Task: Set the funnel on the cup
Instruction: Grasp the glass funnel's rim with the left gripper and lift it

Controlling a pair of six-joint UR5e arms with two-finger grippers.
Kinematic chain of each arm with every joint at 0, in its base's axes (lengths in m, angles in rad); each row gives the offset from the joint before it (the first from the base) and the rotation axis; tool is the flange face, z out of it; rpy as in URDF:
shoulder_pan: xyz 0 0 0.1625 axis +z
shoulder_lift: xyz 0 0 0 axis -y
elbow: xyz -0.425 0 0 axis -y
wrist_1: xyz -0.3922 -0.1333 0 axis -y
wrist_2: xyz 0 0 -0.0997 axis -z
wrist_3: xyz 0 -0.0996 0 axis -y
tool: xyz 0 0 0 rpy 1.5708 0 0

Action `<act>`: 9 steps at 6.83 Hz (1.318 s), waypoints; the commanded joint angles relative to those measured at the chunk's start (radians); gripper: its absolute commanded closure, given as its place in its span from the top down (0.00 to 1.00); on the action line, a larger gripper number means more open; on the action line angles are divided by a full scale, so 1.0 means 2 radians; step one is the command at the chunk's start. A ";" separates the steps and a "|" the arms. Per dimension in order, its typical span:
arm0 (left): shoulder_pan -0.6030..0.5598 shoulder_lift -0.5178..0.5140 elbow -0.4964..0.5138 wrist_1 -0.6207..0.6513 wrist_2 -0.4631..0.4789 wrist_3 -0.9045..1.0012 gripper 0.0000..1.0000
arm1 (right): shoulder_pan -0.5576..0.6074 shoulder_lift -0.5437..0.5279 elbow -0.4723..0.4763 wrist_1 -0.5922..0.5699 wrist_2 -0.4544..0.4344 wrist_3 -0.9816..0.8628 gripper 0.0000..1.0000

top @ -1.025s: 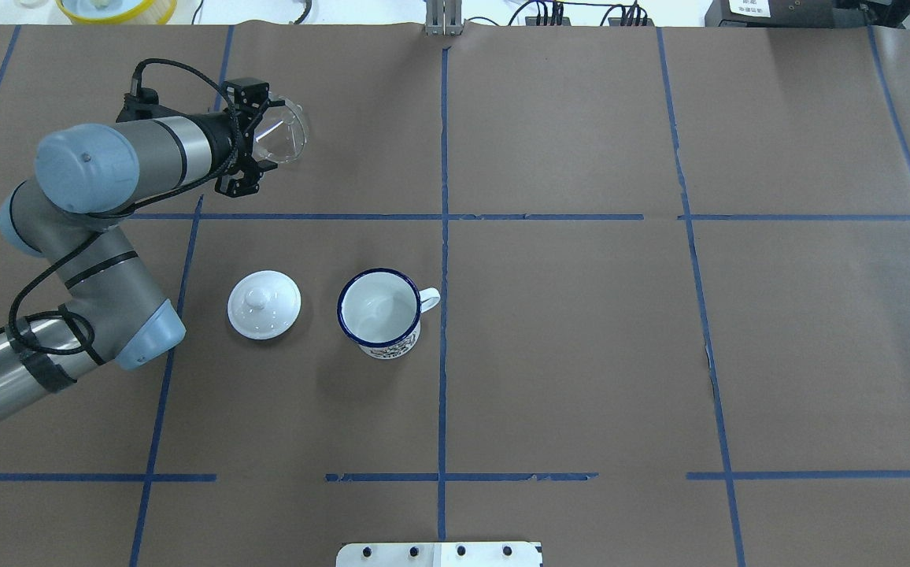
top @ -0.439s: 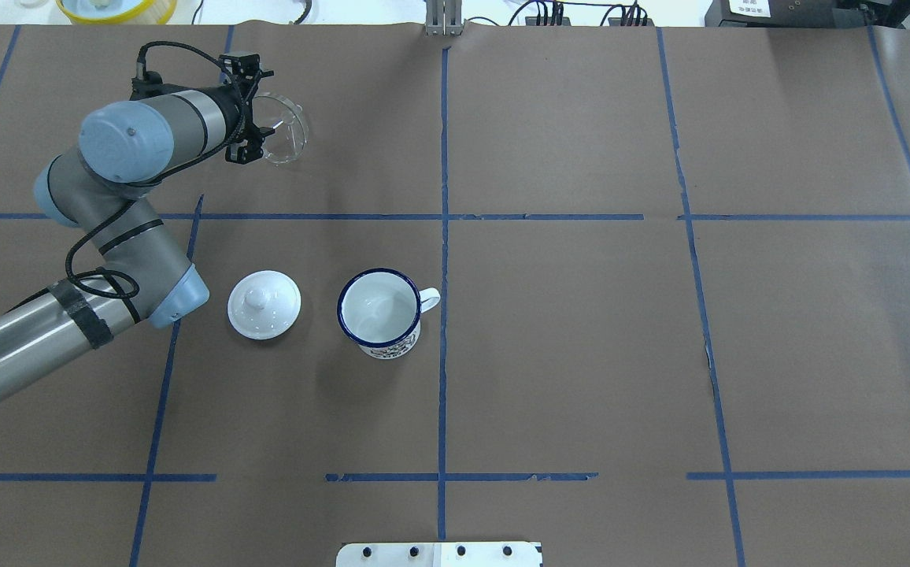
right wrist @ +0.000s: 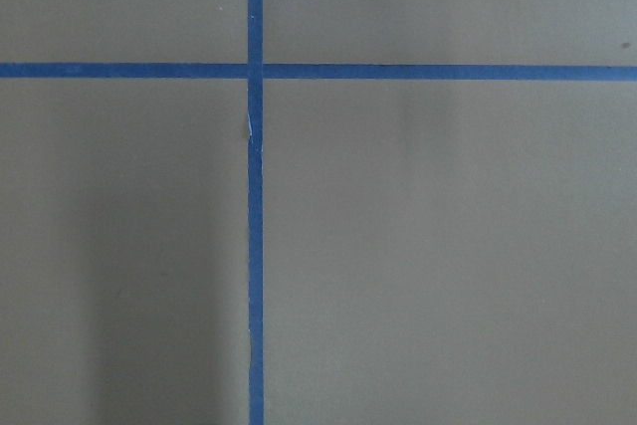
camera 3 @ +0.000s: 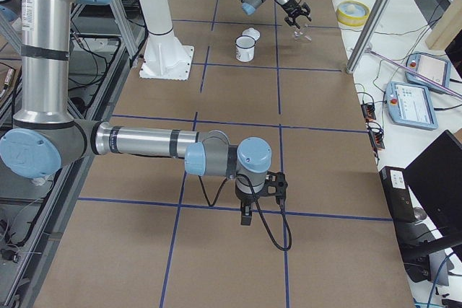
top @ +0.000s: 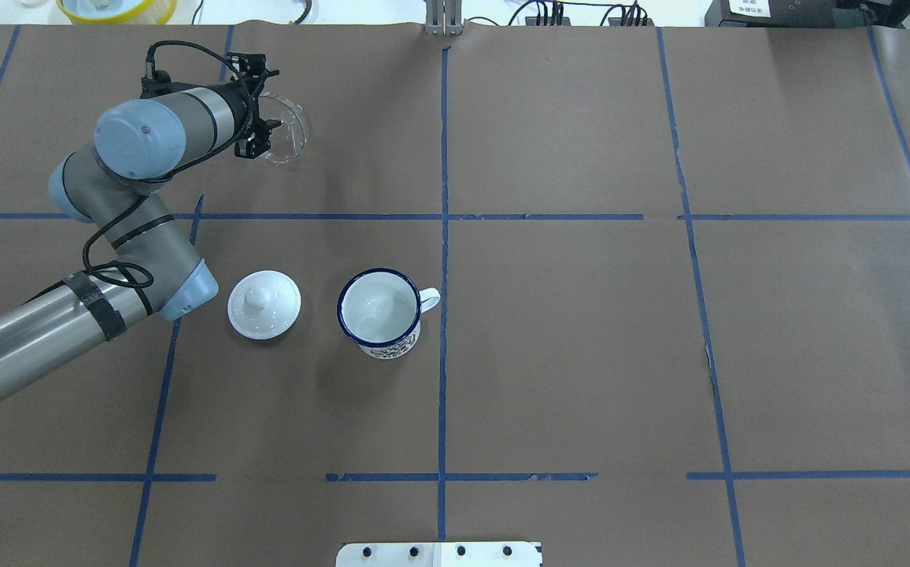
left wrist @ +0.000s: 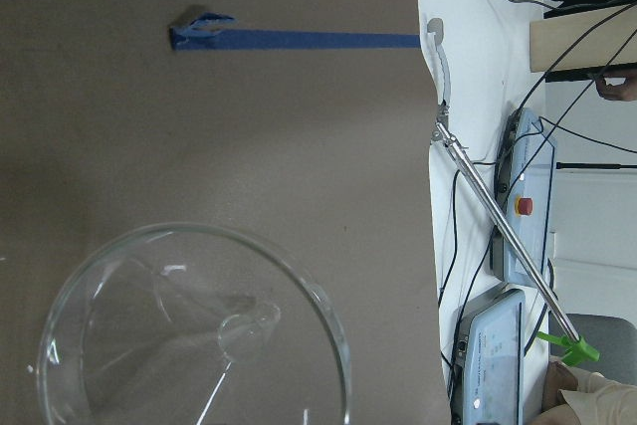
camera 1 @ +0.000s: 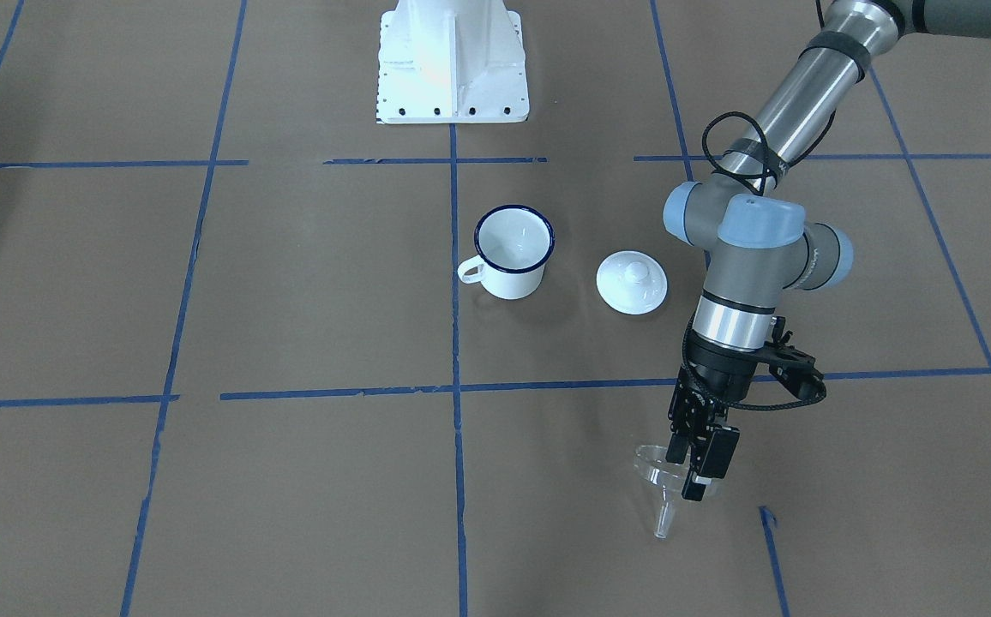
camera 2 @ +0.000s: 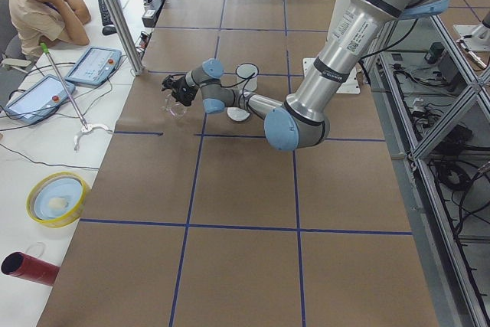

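The clear funnel (camera 1: pixel 660 480) lies tipped over on the paper at the table's far left. It also shows in the overhead view (top: pixel 286 130) and in the left wrist view (left wrist: pixel 189 335), mouth toward the camera. My left gripper (camera 1: pixel 701 478) points down and is still open at its rim; in the overhead view the gripper (top: pixel 260 109) is at the funnel's left side. The white cup (top: pixel 379 309) with a blue rim stands upright near the table's middle (camera 1: pixel 510 257), well away from the funnel. My right gripper (camera 3: pixel 247 216) shows only in the exterior right view; it is open.
A round white lid (top: pixel 264 304) with a knob lies just left of the cup, between it and my left forearm. The table's far edge (left wrist: pixel 423 196) runs close behind the funnel. The white robot base (camera 1: pixel 451 60) stands at the near edge. Operators' tablets lie beyond the far edge.
My left wrist has turned a little and shifted toward the far edge. The funnel has stayed at about the same spot on the table.
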 commanded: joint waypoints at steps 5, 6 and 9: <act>-0.001 0.015 -0.002 -0.018 0.000 0.014 0.70 | 0.000 0.000 0.000 0.000 0.000 0.000 1.00; 0.001 0.021 -0.002 -0.028 0.000 0.015 0.68 | 0.000 0.000 0.000 0.000 0.000 0.000 1.00; 0.001 0.020 -0.007 -0.029 0.000 0.014 0.00 | 0.000 0.000 -0.001 0.000 0.000 0.000 1.00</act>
